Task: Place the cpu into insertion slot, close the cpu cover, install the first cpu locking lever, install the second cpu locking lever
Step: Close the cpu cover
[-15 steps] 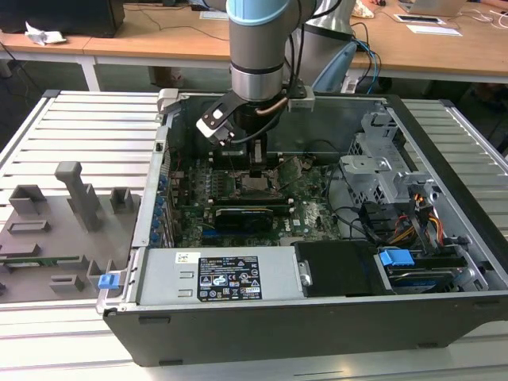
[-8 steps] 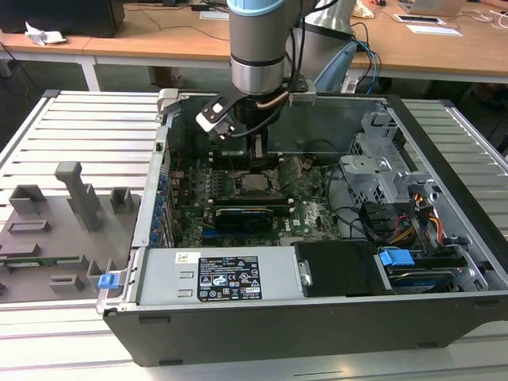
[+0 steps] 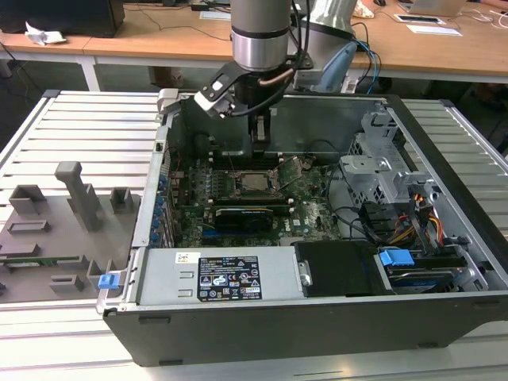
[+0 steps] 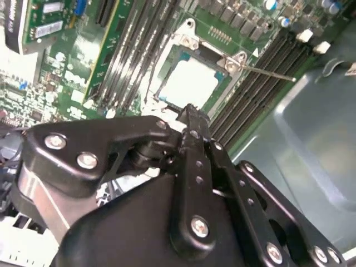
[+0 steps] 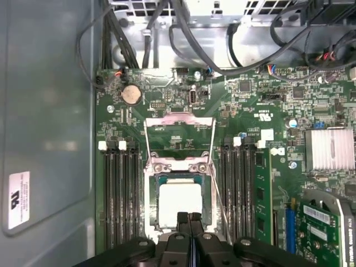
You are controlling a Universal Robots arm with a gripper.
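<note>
Jaws together, vertical above cpu (image 5: 179,203)

Open black computer case (image 3: 317,321) on slatted metal worktop (image 3: 87,127), labelled grey power supply (image 3: 214,276) inside, green motherboard (image 5: 250,111), coin battery (image 5: 131,94), finned silver heatsink (image 5: 329,149), grey fixture blocks (image 3: 79,194) at the exterior view's left

The cpu (image 5: 179,204) is a small, pale square chip. It lies flat inside the insertion slot (image 5: 181,178), and the slot's dark frame shows around its edges. The cpu cover (image 5: 179,119) is a thin silver frame with a big square window. It is flipped open, away from the chip. A thin metal locking lever (image 4: 268,73) sticks out sideways from the slot's corner.
</note>
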